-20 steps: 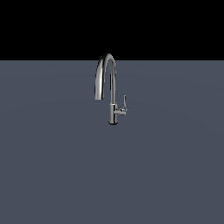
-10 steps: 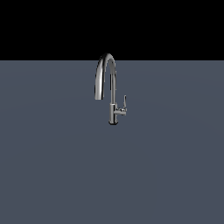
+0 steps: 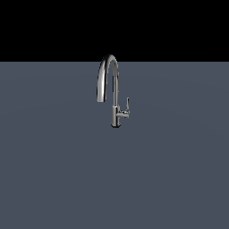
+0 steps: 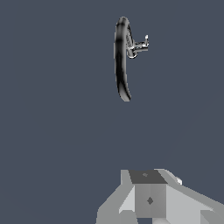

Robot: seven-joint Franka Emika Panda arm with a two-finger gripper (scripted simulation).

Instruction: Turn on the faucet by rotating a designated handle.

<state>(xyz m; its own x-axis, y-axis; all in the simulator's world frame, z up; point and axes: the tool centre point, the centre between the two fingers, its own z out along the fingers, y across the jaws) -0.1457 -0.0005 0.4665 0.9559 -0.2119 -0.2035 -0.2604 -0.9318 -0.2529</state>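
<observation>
Grey gripper [image 4: 151,205], jaw opening not discernible, nothing visibly held, lies well apart from shiny chrome gooseneck faucet [image 3: 112,89]; its short chrome lever handle [image 4: 142,44] stands upright on a side stem

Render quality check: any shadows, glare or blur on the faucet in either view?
Exterior view: flat, even lighting, no cast shadow on the grey surface, black band above; the faucet shows bright chrome highlights, and the handle is small and coarsely pixelated. Wrist view: the spout reads mostly dark with a thin highlight; the gripper is cropped at the frame edge.
</observation>
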